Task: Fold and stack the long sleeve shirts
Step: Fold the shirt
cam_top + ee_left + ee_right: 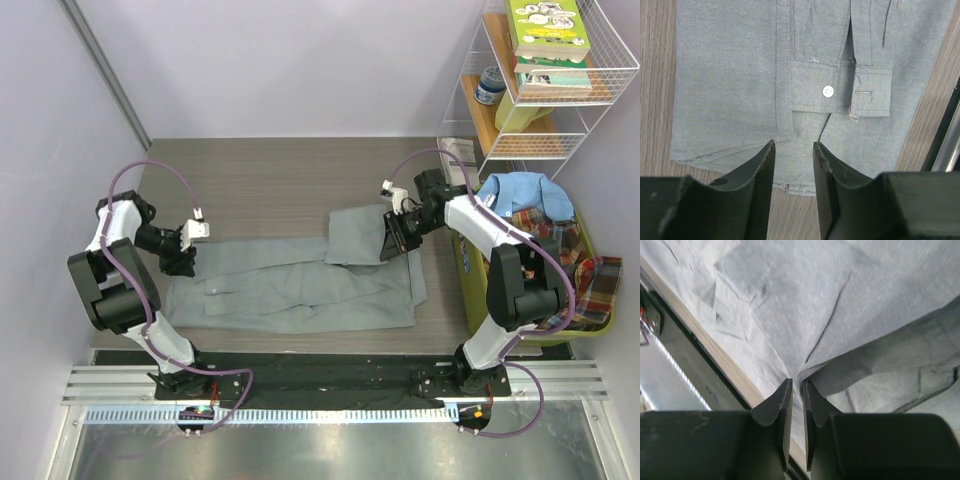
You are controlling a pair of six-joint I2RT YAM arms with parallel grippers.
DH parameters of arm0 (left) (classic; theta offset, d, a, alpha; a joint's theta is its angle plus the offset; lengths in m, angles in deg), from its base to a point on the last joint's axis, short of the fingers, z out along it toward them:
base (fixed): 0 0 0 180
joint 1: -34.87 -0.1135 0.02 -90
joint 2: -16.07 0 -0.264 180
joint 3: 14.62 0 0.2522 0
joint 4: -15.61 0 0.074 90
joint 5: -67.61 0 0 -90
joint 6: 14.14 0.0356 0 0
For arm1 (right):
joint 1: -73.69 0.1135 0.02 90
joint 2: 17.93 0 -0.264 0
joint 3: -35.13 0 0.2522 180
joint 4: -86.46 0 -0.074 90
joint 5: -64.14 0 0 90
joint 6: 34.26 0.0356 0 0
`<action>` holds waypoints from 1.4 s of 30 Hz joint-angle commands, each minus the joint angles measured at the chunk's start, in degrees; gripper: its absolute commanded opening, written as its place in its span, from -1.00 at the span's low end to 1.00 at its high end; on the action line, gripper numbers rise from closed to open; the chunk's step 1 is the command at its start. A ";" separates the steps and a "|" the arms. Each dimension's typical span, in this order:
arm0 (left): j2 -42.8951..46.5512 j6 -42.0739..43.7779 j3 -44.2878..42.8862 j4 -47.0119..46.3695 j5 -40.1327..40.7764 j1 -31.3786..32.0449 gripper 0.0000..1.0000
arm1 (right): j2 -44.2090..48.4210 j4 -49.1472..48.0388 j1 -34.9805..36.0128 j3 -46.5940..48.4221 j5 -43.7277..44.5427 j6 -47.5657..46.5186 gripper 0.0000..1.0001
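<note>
Shirt [300, 290] lies long axis left-right, hem [715, 150] leftward; left pincer [794, 145] spread, right pincer [796, 382] barely parted

Wood-grain table [260, 170], grey long-sleeve shirt [300, 285] spread across its near half.

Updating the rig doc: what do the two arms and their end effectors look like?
The left arm and right arm have white links with black joints. A purple cable loops along each. The left end effector and right end effector each have two black, wedge-shaped fingers tapering to thin tips.
</note>
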 commanded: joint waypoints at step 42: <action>14.45 -34.53 6.99 -18.85 -13.88 12.05 0.74 | -10.72 -2.92 0.31 28.33 5.50 8.37 0.75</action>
